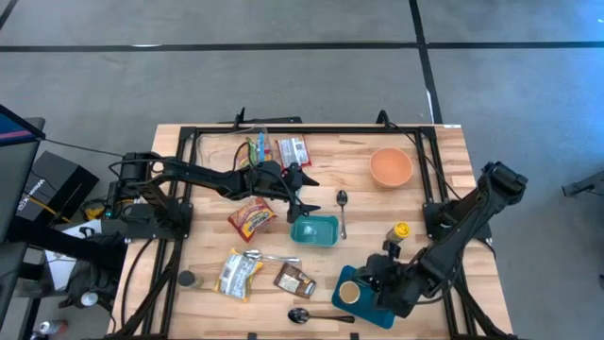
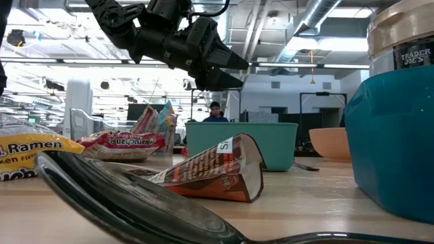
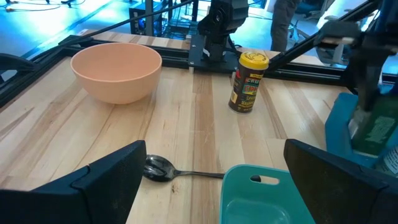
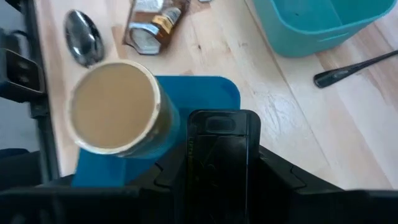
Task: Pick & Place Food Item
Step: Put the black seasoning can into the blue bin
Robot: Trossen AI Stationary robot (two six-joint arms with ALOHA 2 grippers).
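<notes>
A: Over the table, seen from above, where does each arm stand?

B: The left gripper [image 1: 300, 203] hangs just above the far rim of the teal tub [image 1: 315, 229], fingers spread wide, holding nothing. A red packet [image 1: 252, 218] lies just to its side. The right gripper [image 1: 375, 283] is low at the blue tray [image 1: 363, 297], closed on a dark green container beside a tan-lidded jar [image 1: 350, 293] on the tray.

A: And level with the tabletop?

B: The left gripper [image 2: 207, 64] shows up high, well clear of the tub [image 2: 241, 144] below it, jaws apart and empty. A brown pouch [image 2: 213, 173] lies in the foreground.

A: The left wrist?

B: Its fingers [image 3: 106, 180] stand wide either side of the tub's rim [image 3: 261, 193]. Ahead lie a spoon [image 3: 163, 169], a pink bowl [image 3: 116, 70] and a yellow-capped bottle [image 3: 247, 81].

A: The right wrist?

B: The dark container fills the space just ahead of the gripper [image 4: 214, 146], over the tray [image 4: 208, 96]. The jaws look clamped on the container's side, though the contact is hidden.

A: So which step?

B: I judge the dark container is being placed on, or lifted from, the tray; I can't tell which. If placing, the next move calls for settling it upright, then releasing.
</notes>
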